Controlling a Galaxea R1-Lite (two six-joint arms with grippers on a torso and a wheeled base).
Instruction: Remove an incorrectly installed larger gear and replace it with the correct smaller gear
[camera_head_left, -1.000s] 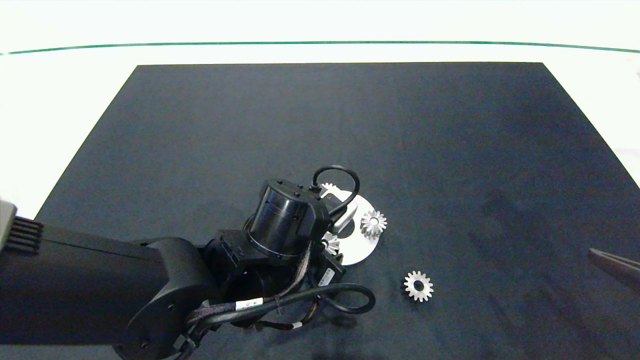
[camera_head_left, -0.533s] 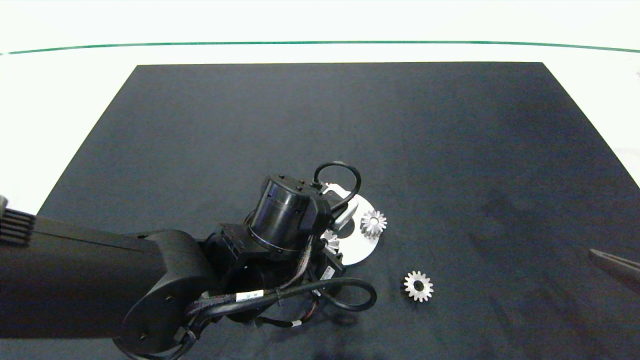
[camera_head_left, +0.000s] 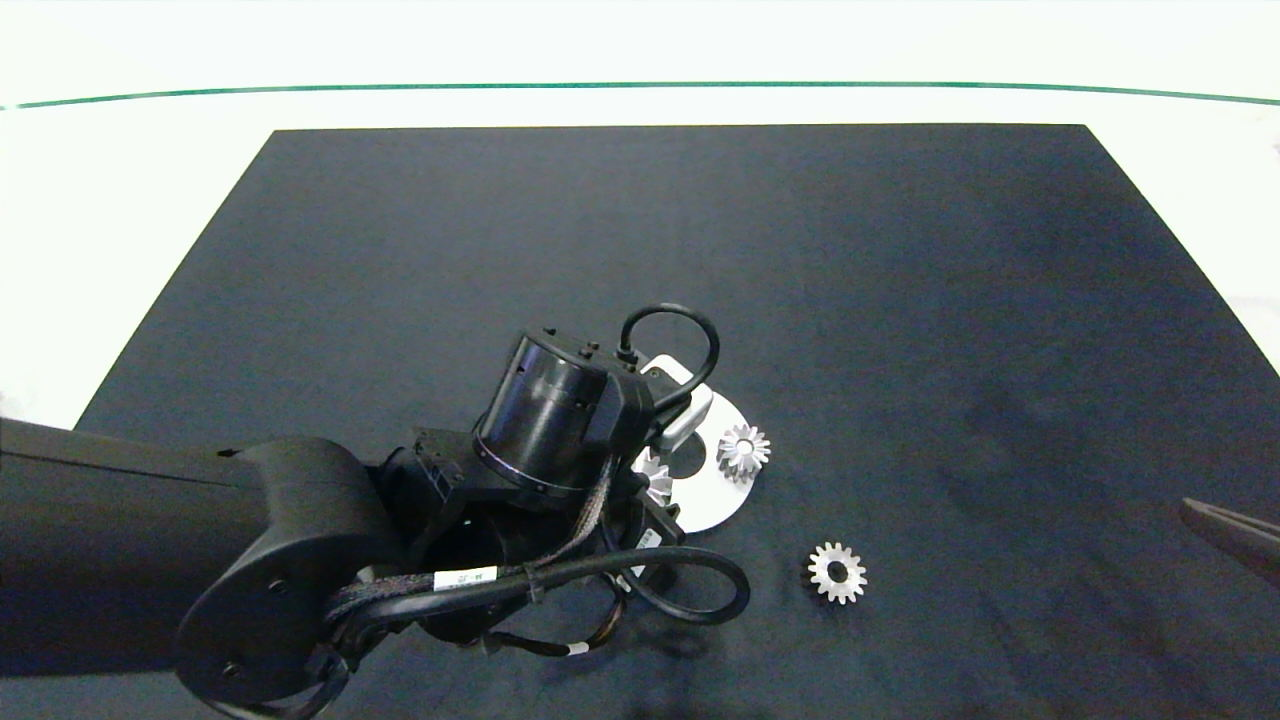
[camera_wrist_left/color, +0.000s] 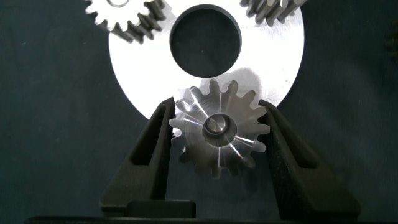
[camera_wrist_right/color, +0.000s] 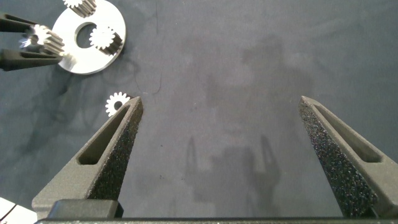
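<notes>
My left arm (camera_head_left: 250, 560) reaches in from nine o'clock across the black mat (camera_head_left: 900, 300) that covers the bench (camera_head_left: 100, 200), and my wrist housing hides the left part of a white round plate (camera_head_left: 715, 500). At the plate's three o'clock edge stands a fine-toothed gear (camera_head_left: 744, 450); another gear (camera_head_left: 655, 480) peeks out from under my wrist. At five o'clock from the plate, apart from it, the smaller gear (camera_head_left: 837, 572) lies flat on the mat. My right gripper (camera_head_left: 1235, 530) shows only a tip at the three o'clock edge.

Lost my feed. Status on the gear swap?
Left gripper shut on larger gear, over the disc. Right gripper open, parked away. Smaller gear waiting on mat. Nothing in the way.
</notes>
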